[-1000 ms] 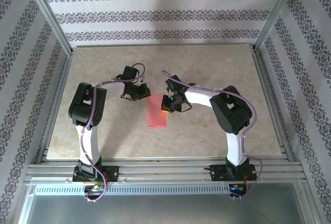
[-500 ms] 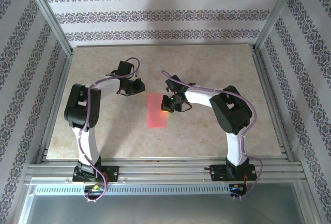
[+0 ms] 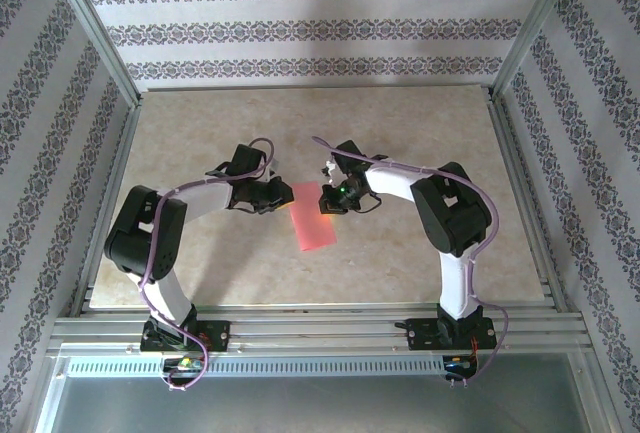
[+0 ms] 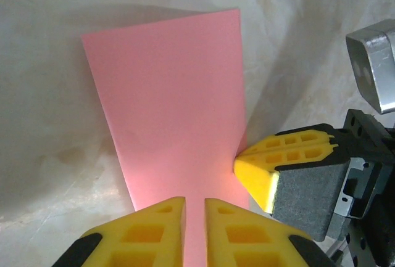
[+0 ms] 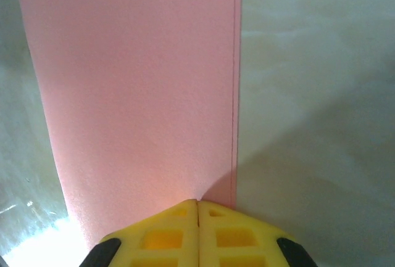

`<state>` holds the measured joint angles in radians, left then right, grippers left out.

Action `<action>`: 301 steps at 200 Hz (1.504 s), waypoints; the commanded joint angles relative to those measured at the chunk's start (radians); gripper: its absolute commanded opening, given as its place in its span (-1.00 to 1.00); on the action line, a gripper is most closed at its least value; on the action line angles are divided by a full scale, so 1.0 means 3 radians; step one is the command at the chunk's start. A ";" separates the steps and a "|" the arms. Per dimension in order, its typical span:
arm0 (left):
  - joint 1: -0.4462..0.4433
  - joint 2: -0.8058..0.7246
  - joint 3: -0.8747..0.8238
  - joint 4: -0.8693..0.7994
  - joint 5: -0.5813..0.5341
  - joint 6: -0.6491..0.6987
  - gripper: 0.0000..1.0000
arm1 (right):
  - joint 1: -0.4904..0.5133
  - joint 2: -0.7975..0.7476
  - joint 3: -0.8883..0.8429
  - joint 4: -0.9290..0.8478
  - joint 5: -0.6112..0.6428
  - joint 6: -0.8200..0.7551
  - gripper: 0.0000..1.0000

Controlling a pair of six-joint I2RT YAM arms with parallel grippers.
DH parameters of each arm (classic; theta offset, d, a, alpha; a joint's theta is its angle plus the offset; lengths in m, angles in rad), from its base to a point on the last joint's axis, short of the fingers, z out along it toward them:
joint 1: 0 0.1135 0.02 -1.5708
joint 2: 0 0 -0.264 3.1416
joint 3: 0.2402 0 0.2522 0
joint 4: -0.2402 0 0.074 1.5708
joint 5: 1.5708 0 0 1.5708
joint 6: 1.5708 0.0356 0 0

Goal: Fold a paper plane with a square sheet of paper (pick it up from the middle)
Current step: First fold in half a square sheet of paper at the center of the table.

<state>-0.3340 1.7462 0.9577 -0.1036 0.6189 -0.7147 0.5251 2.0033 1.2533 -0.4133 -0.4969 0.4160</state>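
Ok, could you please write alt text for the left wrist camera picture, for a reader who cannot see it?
A pink folded sheet of paper lies on a pale marble-look table. The left gripper's yellow fingers, nearly closed, sit over its near end. The right gripper's yellow fingertip touches the paper's right edge.

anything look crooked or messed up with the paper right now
The folded pink paper lies askew on the table, its near end swung toward the right arm. In the right wrist view one layer's edge peeks past the other, so the fold isn't quite flush. No tears visible.
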 commanded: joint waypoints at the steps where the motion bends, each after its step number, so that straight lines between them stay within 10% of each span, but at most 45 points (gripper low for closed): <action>1: -0.0027 0.0108 -0.0003 0.0289 0.0089 -0.0147 -0.70 | -0.0042 -0.0206 -0.0055 -0.0122 -0.0143 -0.0132 -0.83; 172: -0.0055 0.0488 0.0005 0.0266 -0.0035 -0.0040 -0.77 | 0.0546 -0.0375 -0.0396 0.0622 0.0049 0.1190 -1.00; 301: -0.0057 0.0514 -0.0009 0.0240 -0.0099 -0.0025 -0.77 | 0.0725 -0.0076 -0.0257 0.0560 -0.0146 0.1180 -1.00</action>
<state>-0.3405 1.8732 0.9577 -0.0280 0.6277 -0.7418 0.7307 1.9739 1.1660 -0.2344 -0.5182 0.7689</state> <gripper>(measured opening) 0.116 0.051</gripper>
